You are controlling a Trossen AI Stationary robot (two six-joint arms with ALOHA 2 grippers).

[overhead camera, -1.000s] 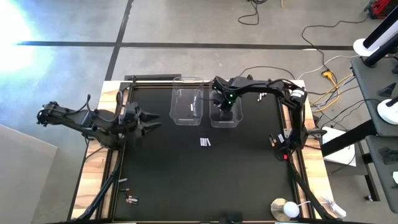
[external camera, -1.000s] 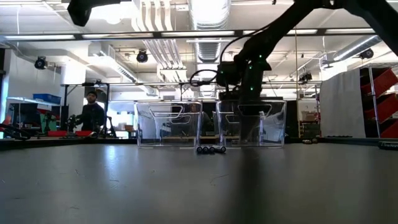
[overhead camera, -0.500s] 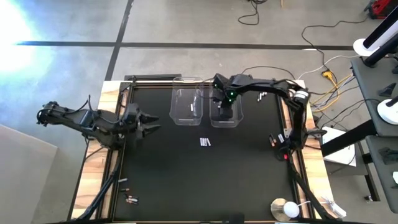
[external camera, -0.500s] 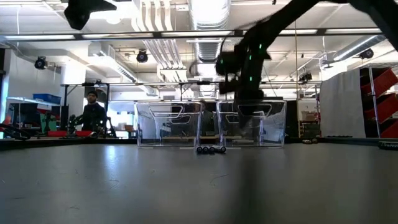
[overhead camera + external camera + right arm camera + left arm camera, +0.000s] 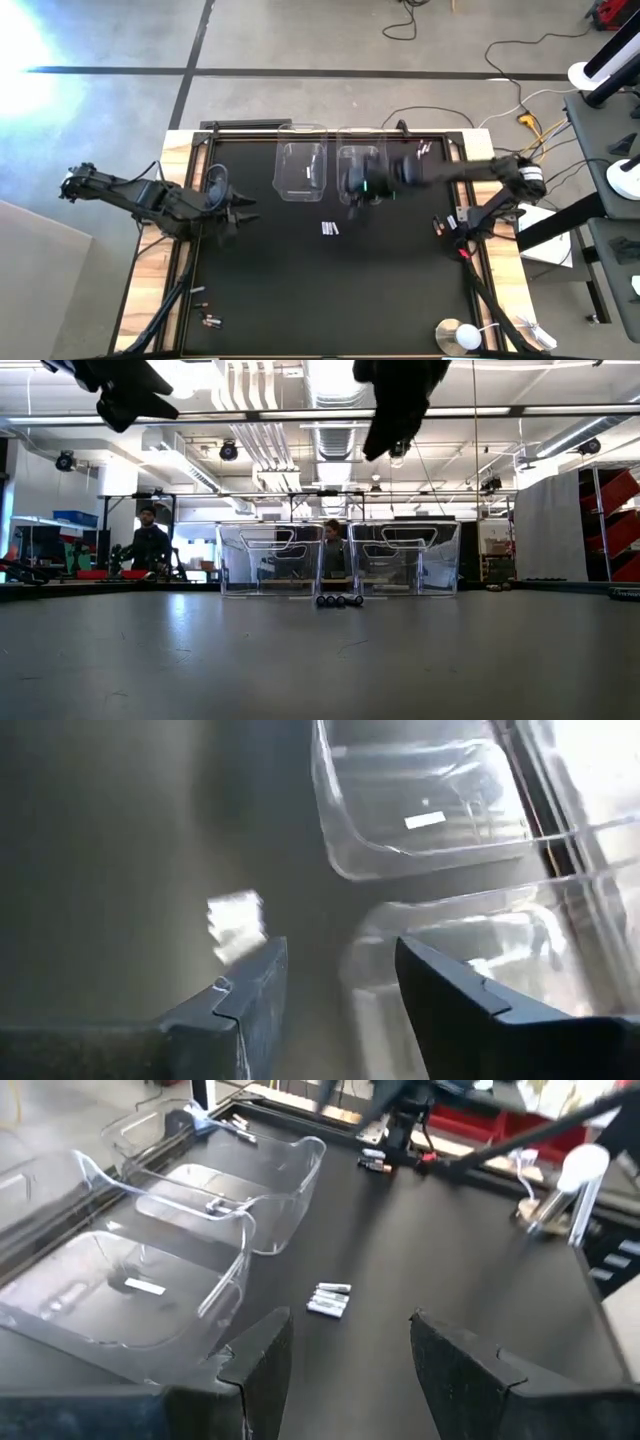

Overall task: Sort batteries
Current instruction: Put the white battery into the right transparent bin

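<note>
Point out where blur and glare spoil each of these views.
High view: the right arm is smeared by motion, and a bright flare washes out the upper left corner. Right wrist view: the cluster of batteries and the clear bins are streaked. Low view: ceiling lights leave both arms as dark silhouettes. Left wrist view: fairly crisp; batteries readable.

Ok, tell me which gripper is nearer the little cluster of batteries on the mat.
Right. The right gripper hovers just beyond the batteries, by the bins; the left gripper waits at the mat's left edge.

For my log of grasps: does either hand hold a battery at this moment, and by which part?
Neither. The left hand and the right hand are both open and empty; the loose batteries lie on the table.
</note>
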